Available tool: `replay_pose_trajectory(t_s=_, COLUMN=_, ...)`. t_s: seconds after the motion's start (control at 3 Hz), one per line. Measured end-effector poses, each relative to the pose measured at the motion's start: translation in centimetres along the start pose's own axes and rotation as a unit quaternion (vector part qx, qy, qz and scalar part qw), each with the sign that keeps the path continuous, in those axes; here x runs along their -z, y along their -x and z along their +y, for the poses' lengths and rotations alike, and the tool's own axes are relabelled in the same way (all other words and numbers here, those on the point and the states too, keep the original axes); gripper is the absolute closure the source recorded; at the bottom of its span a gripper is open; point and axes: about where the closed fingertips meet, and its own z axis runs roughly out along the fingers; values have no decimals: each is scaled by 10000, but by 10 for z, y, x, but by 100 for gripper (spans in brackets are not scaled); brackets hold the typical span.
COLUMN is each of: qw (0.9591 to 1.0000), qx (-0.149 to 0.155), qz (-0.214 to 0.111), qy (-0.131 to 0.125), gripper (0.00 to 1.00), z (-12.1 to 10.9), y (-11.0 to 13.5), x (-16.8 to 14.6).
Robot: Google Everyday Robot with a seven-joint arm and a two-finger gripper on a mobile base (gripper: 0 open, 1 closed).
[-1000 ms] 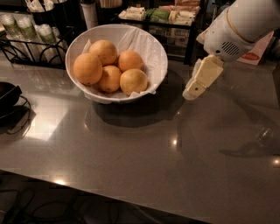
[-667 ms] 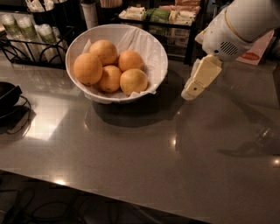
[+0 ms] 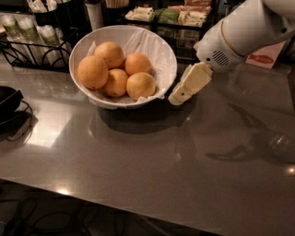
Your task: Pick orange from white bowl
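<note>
The white bowl [image 3: 159, 46], lined with crumpled white paper, stands on the grey counter at the back centre. Several oranges lie in it. The palest, most yellow-orange one [image 3: 141, 85] sits at the front right of the pile. The largest deep-orange one [image 3: 92, 72] is at the left. My gripper [image 3: 178, 98], cream-coloured on a white arm, hangs just outside the bowl's right rim, well above the counter, to the right of the pale orange. It holds nothing that I can see.
A black dish [image 3: 7, 99] sits at the left edge. A black wire rack with jars [image 3: 27, 41] stands at the back left. Shelves of packets [image 3: 170, 14] are behind the bowl. The counter's front edge [image 3: 138, 203] runs across below.
My gripper has moved left and now sits close beside the bowl's right rim. The bowl and oranges have not moved.
</note>
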Motion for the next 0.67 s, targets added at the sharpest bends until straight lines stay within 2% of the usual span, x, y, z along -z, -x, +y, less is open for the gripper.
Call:
replay_pose_trajectory(t_s=0.33, qw=9989, qx=-444, qz=-119, qy=-14, gripper=0, z=3, y=7, x=-12)
replay_pose_trajectory(t_s=0.67, qw=9989, qx=-444, qz=-119, qy=-14, gripper=0, z=3, y=7, x=-12)
